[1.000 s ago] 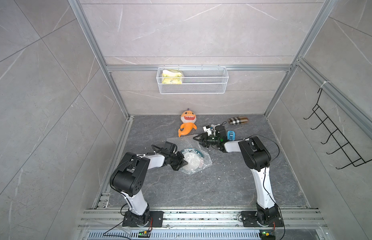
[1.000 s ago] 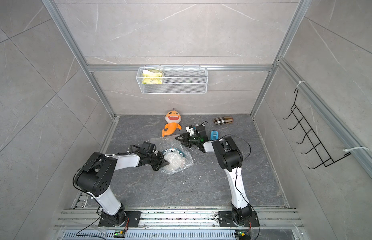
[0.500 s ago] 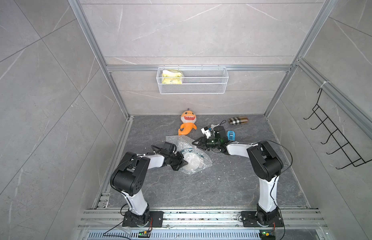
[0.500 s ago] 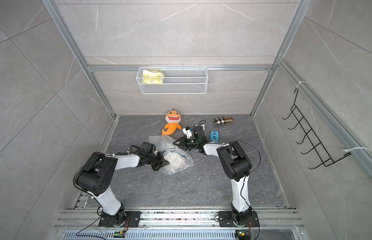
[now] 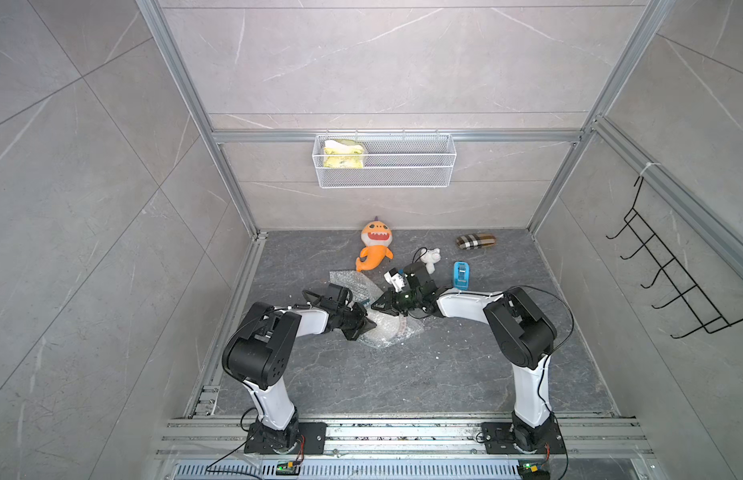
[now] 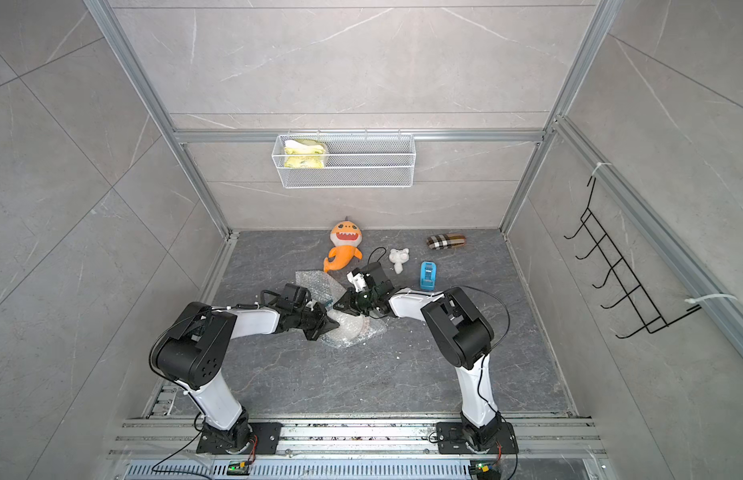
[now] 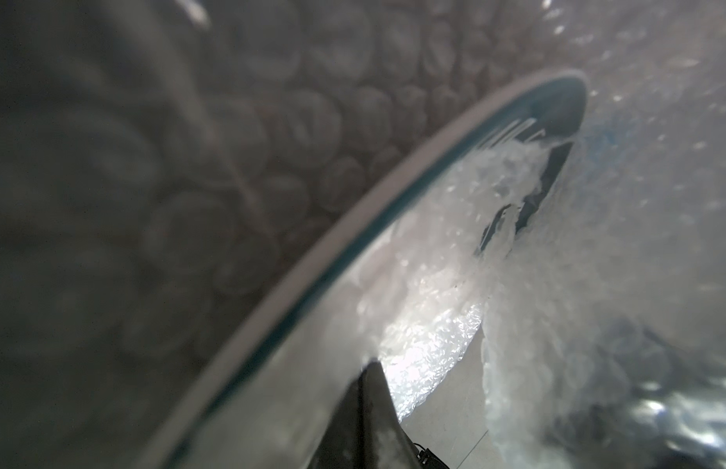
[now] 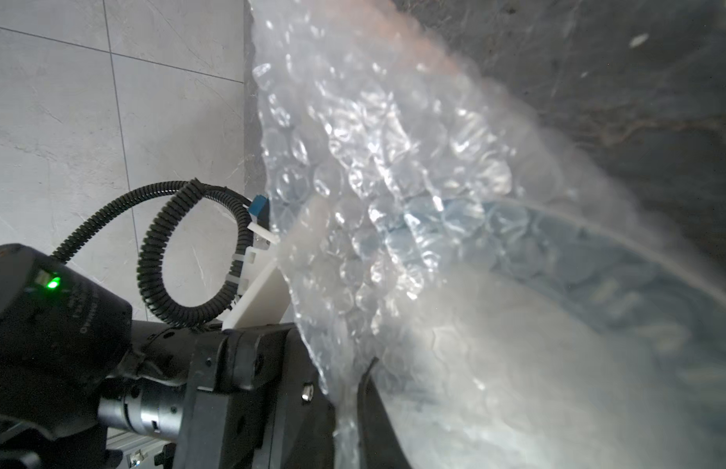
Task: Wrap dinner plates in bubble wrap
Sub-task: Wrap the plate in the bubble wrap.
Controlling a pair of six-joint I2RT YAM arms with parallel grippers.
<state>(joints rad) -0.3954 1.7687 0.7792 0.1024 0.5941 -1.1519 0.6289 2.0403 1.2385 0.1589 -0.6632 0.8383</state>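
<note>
Checking the dinner plate (image 7: 552,113) first, Mia: where is it?

Near the middle of the desk (image 5: 403,374), Tom, lying under the crumpled bubble wrap (image 5: 397,334). In both top views only a pale arc of it shows through. The left wrist view shows its dark green rim with white lettering.

And the left hand (image 5: 363,328)?

Clenched, low at the wrap's edge on the robot's left side. One finger (image 7: 365,414) lies on the inner side of the plate's rim. Whether it pinches wrap, plate or both, I cannot tell.

The right hand (image 5: 376,306)?

It sits at the far side of the wrap, its tips near the left hand's. In the right wrist view a fold of wrap runs down between its fingers (image 8: 377,410), which are closing on it.

What else lies around?

Behind the wrap are an orange shark plush (image 5: 376,245), a small white toy figure (image 5: 431,257), a small blue object (image 5: 461,275) and a checked case (image 5: 475,242). On the back wall hangs a wire basket (image 5: 407,178) with something yellow (image 5: 344,154) inside.
</note>
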